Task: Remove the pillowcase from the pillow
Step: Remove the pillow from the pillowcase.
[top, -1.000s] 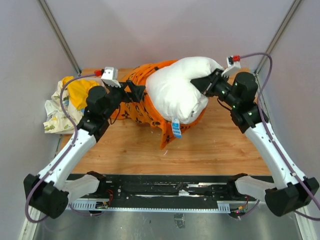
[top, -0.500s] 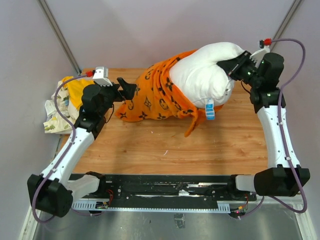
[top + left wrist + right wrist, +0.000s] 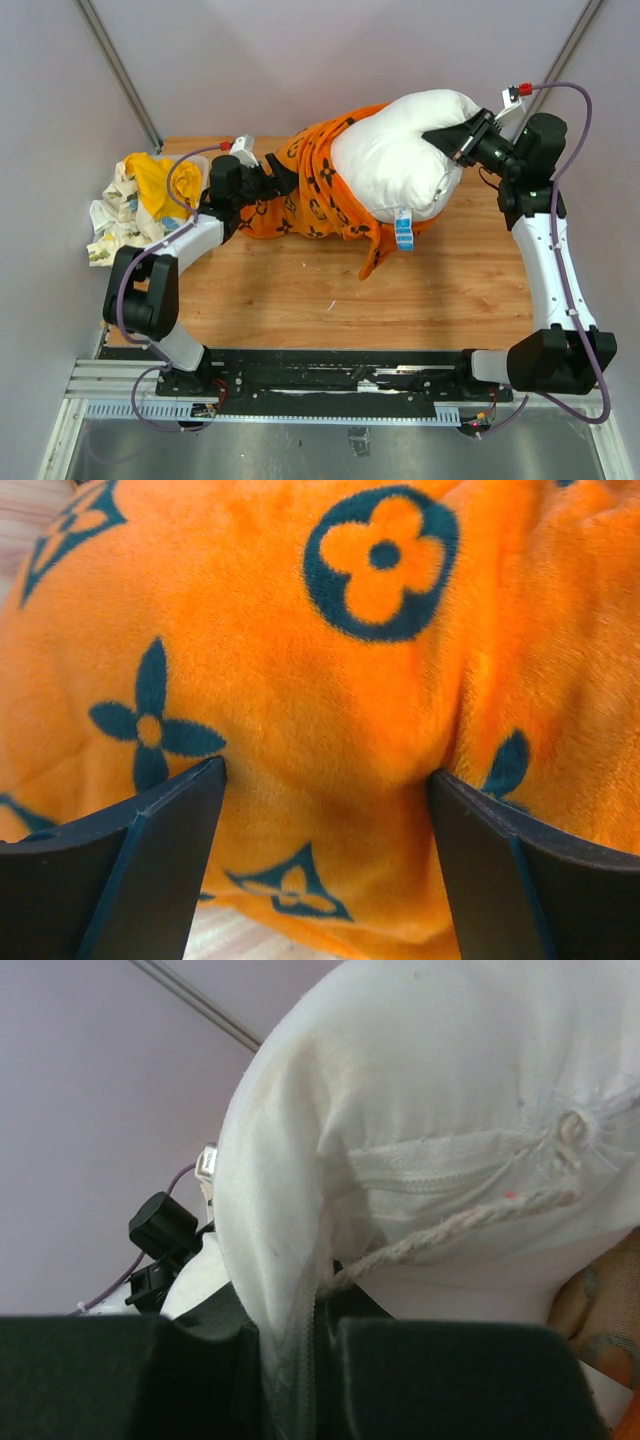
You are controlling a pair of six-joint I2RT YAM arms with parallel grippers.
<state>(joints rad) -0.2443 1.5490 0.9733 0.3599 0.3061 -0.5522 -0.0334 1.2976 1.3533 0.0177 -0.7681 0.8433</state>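
Note:
The white pillow (image 3: 395, 160) hangs lifted at the back right, its left half still inside the orange pillowcase (image 3: 320, 195) with black motifs. My right gripper (image 3: 458, 140) is shut on the pillow's right end. In the right wrist view the gripper (image 3: 322, 1315) pinches the pillow's seamed edge (image 3: 420, 1110). My left gripper (image 3: 278, 182) is at the pillowcase's left end. In the left wrist view the gripper (image 3: 325, 775) is open, its fingers (image 3: 160, 850) wide apart with the orange pillowcase (image 3: 330, 680) bulging between them above the wood.
A yellow cloth (image 3: 160, 180) and a white floral-print cloth (image 3: 108, 228) lie piled at the table's left edge. A blue-and-white label (image 3: 404, 229) dangles from the pillow. The wooden table (image 3: 450, 290) shows bare in front. Purple walls and metal poles (image 3: 120, 75) enclose the back.
My right gripper raised the pillow up and to the right, drawing it partly out of the pillowcase. My left gripper moved right, up to the pillowcase's left end, fabric now between its fingers.

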